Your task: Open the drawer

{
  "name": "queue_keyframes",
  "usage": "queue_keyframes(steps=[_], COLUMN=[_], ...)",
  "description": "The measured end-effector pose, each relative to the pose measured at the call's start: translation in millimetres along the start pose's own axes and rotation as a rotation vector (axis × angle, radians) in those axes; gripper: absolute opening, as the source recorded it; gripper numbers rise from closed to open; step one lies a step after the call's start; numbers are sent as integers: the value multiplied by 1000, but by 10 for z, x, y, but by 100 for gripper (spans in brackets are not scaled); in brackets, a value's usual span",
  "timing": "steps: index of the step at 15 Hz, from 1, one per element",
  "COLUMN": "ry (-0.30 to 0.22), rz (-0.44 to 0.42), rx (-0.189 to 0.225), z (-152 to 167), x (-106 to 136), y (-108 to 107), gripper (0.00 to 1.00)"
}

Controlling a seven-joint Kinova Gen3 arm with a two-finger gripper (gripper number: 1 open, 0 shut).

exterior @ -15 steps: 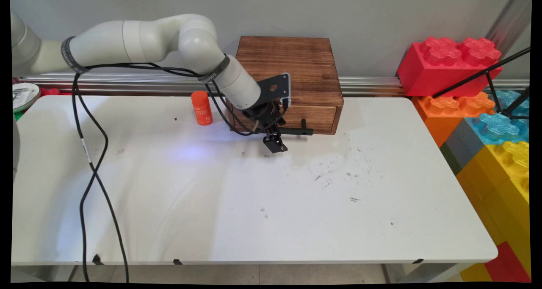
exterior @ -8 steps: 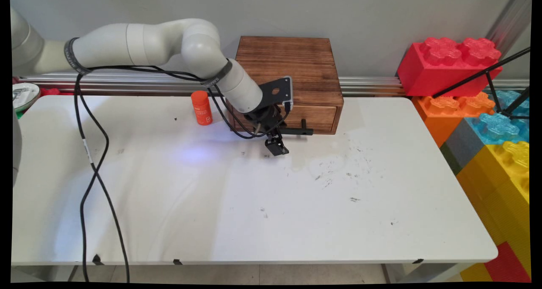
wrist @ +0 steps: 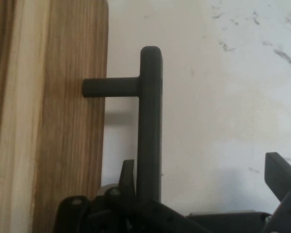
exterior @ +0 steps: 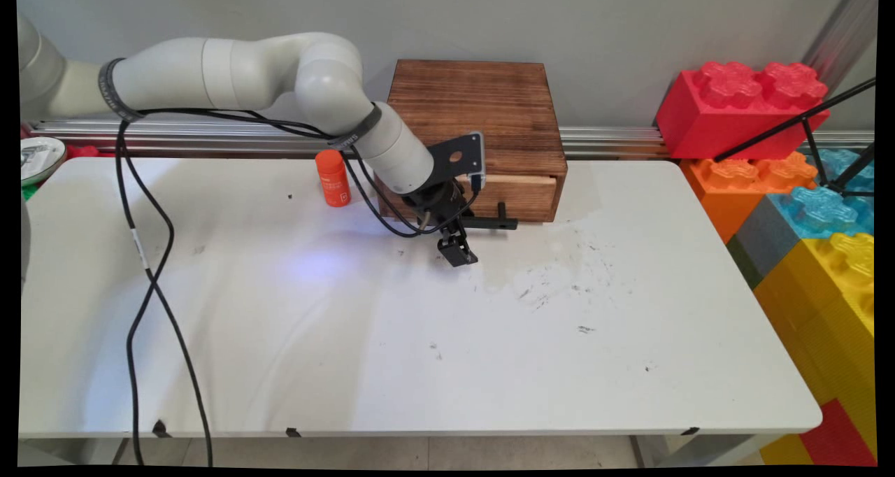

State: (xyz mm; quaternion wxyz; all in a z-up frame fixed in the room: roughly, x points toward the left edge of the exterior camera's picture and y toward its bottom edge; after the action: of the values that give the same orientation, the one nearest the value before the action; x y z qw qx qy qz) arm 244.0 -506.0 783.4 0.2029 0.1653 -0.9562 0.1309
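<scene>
A brown wooden box (exterior: 475, 106) stands at the table's back, and its drawer front (exterior: 521, 196) carries a black bar handle (exterior: 489, 222). My gripper (exterior: 458, 239) is open and straddles the left end of that handle. In the hand view the handle (wrist: 150, 121) runs up the picture. One finger (wrist: 127, 174) sits between it and the drawer front (wrist: 72, 121), against the bar, while the other finger (wrist: 281, 174) stands well off over the table. A pale strip shows along the drawer's top edge, so the drawer stands slightly out.
An orange bottle (exterior: 333, 178) stands left of the box, close to the arm. Large toy bricks, red (exterior: 741, 106), orange, blue and yellow (exterior: 832, 288), are stacked at the right edge, with black tripod legs (exterior: 804, 124) in front. Black cables (exterior: 150, 267) hang over the left of the table.
The gripper has shifted a little toward the table's near side, and the handle has come with it. A pale strip now shows at the drawer's top edge.
</scene>
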Motion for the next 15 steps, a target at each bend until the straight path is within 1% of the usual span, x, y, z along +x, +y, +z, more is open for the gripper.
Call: queue_keyframes(steps=[7,10,15], ry=[-11,-16,-8], rz=[-3,-7,-17], rx=[-14,-12,-6], z=[-86,-101,-103], x=[-40,-74,-78], y=[163,192,223], gripper=[100,100,100])
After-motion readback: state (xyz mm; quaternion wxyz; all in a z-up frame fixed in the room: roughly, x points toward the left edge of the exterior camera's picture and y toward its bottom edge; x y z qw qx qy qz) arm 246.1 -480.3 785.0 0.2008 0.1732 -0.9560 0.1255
